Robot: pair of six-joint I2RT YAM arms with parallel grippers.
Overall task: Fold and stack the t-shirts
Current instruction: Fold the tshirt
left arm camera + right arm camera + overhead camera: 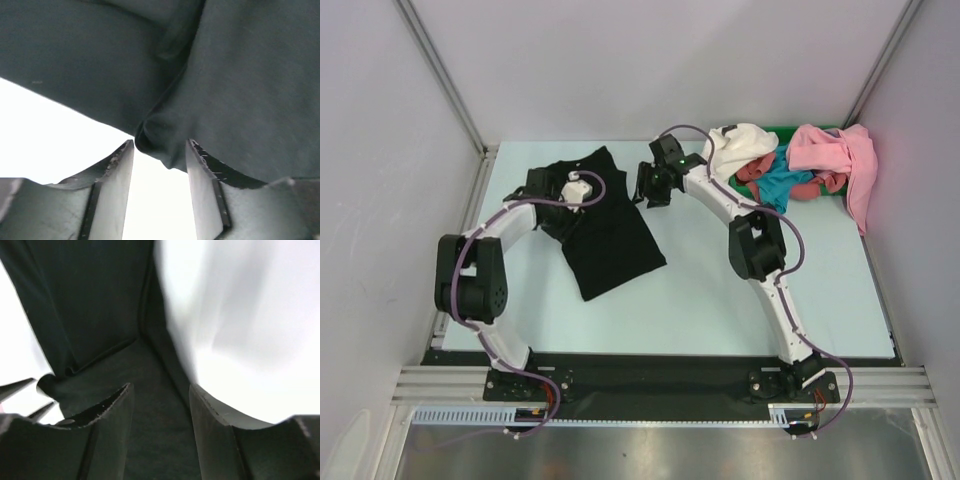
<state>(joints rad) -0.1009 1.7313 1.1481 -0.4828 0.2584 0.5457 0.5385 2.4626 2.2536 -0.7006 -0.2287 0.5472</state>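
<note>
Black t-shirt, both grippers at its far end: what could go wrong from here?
The left gripper is open around only a small bunched fold of the black t-shirt; closing there could give a thin pinch that slips.
The right gripper is open over the shirt's edge and may catch one layer or miss.
The right arm passes close to the white shirt; swinging could drag it.

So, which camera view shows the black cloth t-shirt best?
The top external view: it shows nearly the whole black cloth t-shirt and its outline from above. The left wrist view shows only a close dark fold of it. The right wrist view shows only creased dark cloth, partly blurred.
</note>
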